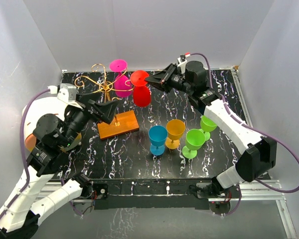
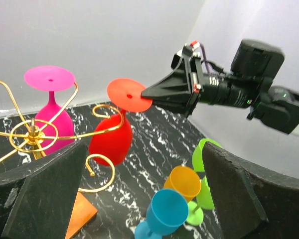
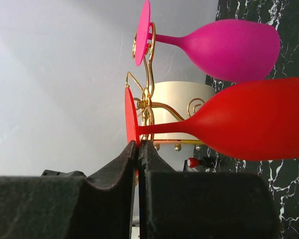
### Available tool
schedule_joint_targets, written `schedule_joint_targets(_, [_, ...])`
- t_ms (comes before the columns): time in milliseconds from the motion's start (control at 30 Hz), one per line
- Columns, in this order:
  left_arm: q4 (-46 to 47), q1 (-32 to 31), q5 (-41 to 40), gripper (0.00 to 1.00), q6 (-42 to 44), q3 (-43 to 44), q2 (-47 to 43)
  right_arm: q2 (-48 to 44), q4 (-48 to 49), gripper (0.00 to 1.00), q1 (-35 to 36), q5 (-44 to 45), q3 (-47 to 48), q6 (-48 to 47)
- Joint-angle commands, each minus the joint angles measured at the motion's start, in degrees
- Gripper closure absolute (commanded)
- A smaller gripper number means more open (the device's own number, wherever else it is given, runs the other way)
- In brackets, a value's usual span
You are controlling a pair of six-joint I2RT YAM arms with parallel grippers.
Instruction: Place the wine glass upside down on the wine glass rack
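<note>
The red glass (image 1: 141,92) hangs bowl-down at the rack (image 1: 102,82), just beside the pink glass (image 1: 121,82) that sits inverted on another arm. The right gripper (image 1: 149,78) has its jaws pinched nearly together on the rim of the red foot, as the right wrist view shows plainly. In the left wrist view a gold curl (image 2: 114,115) wraps close to the red stem just under the foot, though I cannot tell whether the foot bears on the wire. The left gripper (image 1: 107,110) hovers over the orange base (image 1: 118,124) with jaws wide, holding nothing. The step in hand looks like seating and letting go. To do it well, the right arm should slide the stem fully into the curl, keeping the foot level and above the wire, then lower until the wire carries it before opening. A thin rim pinch can twist, so go slowly and avoid nudging the pink glass.
</note>
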Motion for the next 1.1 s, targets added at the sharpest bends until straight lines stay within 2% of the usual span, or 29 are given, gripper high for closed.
schedule_joint_targets(0, [4.01, -0.14, -4.75, 0.01, -4.27, 1.62, 0.65, 1.07, 1.87, 1.0, -0.02, -1.7, 5.22, -0.97])
schedule_joint_targets(233, [0.77, -0.16, -6.11, 0.14, -10.01, 5.77, 6.23, 4.35, 0.35, 1.0, 0.03, -4.52, 9.59, -2.06])
schedule_joint_targets(500, [-4.84, -0.16, -18.36, 0.28, -11.86, 5.42, 5.68, 7.4, -2.17, 1.0, 0.35, -7.19, 14.35, -3.68])
schedule_joint_targets(1067, [-8.16, -0.16, -23.78, 0.25, -9.37, 3.22, 4.02, 12.76, -2.63, 1.0, 4.78, -7.99, 20.49, -4.88])
